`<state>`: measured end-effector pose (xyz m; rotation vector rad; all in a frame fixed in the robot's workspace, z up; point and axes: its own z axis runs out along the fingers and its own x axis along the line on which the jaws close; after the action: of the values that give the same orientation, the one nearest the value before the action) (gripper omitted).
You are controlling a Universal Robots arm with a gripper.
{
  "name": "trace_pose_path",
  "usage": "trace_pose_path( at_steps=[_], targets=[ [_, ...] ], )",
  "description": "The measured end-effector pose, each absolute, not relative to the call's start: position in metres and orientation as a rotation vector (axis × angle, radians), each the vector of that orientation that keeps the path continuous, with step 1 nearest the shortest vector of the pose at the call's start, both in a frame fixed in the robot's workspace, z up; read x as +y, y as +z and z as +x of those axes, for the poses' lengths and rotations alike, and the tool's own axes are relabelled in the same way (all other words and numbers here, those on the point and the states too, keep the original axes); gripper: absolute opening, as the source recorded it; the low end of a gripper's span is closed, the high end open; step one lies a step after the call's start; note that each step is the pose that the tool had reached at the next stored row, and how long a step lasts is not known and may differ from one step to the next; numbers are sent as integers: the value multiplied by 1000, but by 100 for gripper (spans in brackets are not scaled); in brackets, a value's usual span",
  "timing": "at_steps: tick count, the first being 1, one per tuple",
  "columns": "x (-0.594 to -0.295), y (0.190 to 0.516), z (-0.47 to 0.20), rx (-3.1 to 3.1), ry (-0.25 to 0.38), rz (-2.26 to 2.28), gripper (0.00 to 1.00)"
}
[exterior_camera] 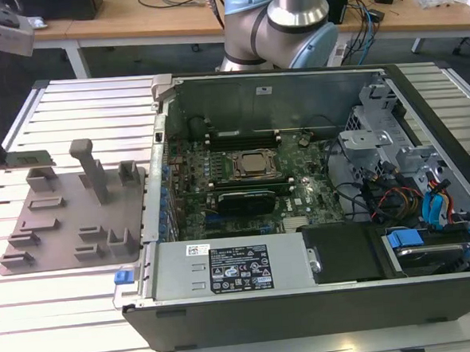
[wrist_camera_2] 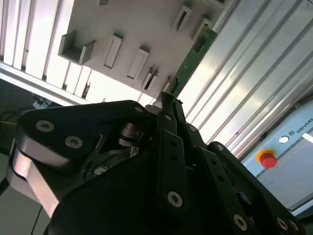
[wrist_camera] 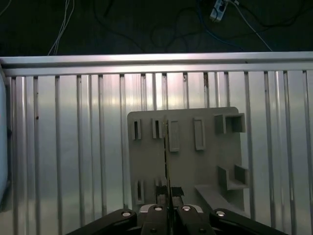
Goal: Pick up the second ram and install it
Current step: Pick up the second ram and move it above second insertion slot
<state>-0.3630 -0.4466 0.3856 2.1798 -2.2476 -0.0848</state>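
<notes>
The second ram (wrist_camera_2: 191, 58) is a thin green board stick, and my gripper (wrist_camera_2: 167, 99) is shut on the middle of it. In the first wrist view the ram (wrist_camera: 166, 147) shows edge-on as a thin line running out from my fingertips (wrist_camera: 168, 197) over the grey fixture plate (wrist_camera: 205, 161). In the exterior view the ram (exterior_camera: 23, 161) hangs level at the far left, just above the plate (exterior_camera: 69, 210). The open computer case (exterior_camera: 306, 299) lies to the exterior view's right, apart from the ram.
Inside the case, the metal-topped processor (exterior_camera: 254, 164) sits between long black memory slots (exterior_camera: 240, 134). A power supply box (exterior_camera: 225, 270) and cable bundles (exterior_camera: 396, 194) fill its near side. The fixture plate carries raised blocks and a tall post (exterior_camera: 91, 169). The slatted metal table (exterior_camera: 79, 106) surrounds everything.
</notes>
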Motion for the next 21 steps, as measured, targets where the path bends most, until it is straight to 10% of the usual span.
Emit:
trace_pose_path(
  at_steps=[21],
  targets=[
    [-447,408,-255,-2248,-85,2180,13]
  ],
)
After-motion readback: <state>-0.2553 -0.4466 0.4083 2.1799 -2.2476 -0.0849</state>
